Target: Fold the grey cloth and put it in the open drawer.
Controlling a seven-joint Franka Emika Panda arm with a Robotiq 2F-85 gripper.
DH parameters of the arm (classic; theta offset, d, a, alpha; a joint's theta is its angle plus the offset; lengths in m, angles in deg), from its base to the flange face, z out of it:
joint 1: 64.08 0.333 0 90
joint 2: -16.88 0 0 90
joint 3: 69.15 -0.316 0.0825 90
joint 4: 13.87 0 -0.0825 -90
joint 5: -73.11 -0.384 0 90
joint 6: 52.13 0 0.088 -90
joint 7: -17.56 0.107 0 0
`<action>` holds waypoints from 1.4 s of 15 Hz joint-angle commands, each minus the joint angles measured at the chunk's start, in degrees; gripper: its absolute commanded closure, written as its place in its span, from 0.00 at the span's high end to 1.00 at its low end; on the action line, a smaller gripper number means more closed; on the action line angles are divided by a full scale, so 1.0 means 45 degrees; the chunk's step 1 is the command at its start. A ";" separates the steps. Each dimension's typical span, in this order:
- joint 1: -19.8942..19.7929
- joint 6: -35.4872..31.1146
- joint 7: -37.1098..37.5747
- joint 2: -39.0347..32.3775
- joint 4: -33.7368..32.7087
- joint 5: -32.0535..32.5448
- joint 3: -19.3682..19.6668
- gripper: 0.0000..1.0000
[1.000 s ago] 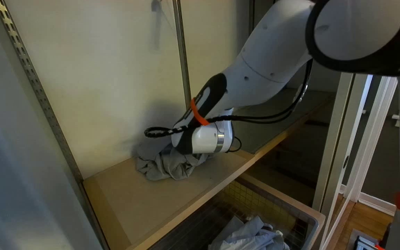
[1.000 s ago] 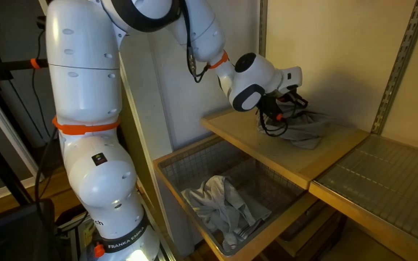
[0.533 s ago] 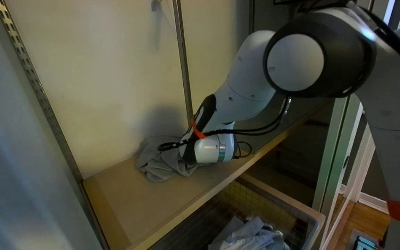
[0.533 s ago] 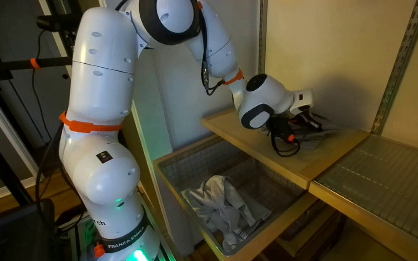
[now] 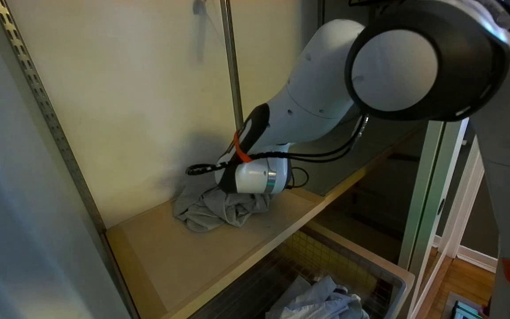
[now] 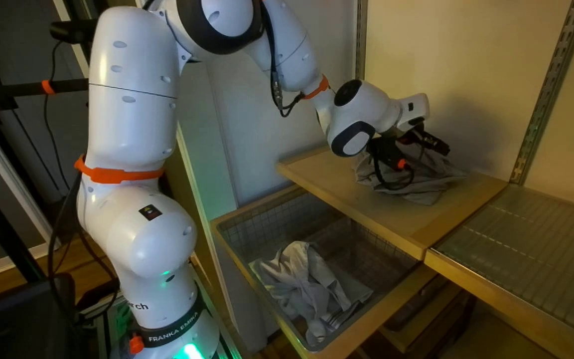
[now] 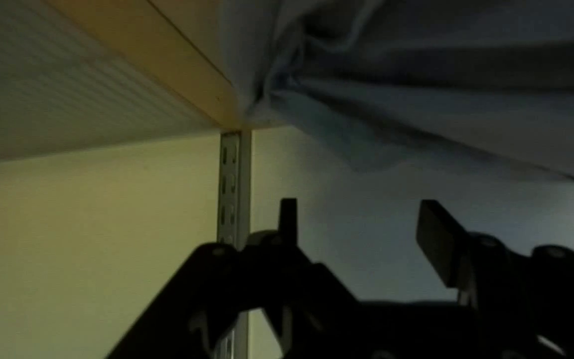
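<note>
A grey cloth (image 5: 224,209) lies crumpled on the wooden shelf (image 5: 171,259), below my jaws; whether it touches them I cannot tell. My jaws stand apart with nothing between them. I judge the cloth light, soft and limp, with nothing to break: it will likely sag from wherever I hold it and keep no crease by itself, and a shallow pinch may let a layer slip. I would take a raised edge, perhaps the loose corner (image 6: 426,197) below my jaws, and pinch deep.

In an exterior view the drawer (image 6: 377,313) shows nearly whole, lower than my jaws and on their side away from the wall (image 6: 441,65), with a heap of pale cloth (image 6: 299,281) inside. In an exterior view my arm (image 5: 308,99) hides my jaws, and the drawer is partly cut off at the bottom. Only the wrist view shows the gap in my jaws clearly, with the wall ahead of it; the drawer is out of sight there.
</note>
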 commanded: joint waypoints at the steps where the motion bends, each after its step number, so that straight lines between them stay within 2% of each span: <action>1: 0.0322 0.1489 -0.0567 0.1836 0.0716 0.0209 -0.0048 0.95; 2: 0.0341 0.2313 -0.0685 0.2162 0.0735 0.0236 -0.0056 0.99; 5: 0.0529 0.5069 -0.0717 0.2668 0.0635 0.0254 0.0220 1.00; 6: -0.1055 0.5856 0.1009 0.2993 0.0793 0.2312 -0.1206 1.00; 7: -0.0125 0.6849 -0.0818 0.3048 0.0439 0.0502 -0.0569 1.00; 12: -0.0216 1.0883 -0.0498 0.3206 0.0271 0.1953 -0.0311 1.00; 13: -0.1577 1.1074 0.0020 0.3165 0.0296 0.2867 -0.1636 1.00; 18: -0.2480 1.0404 0.1107 0.2857 0.0440 0.5549 -0.2337 1.00; 21: -0.2865 1.0020 0.0900 0.2596 0.0535 0.5283 -0.2844 1.00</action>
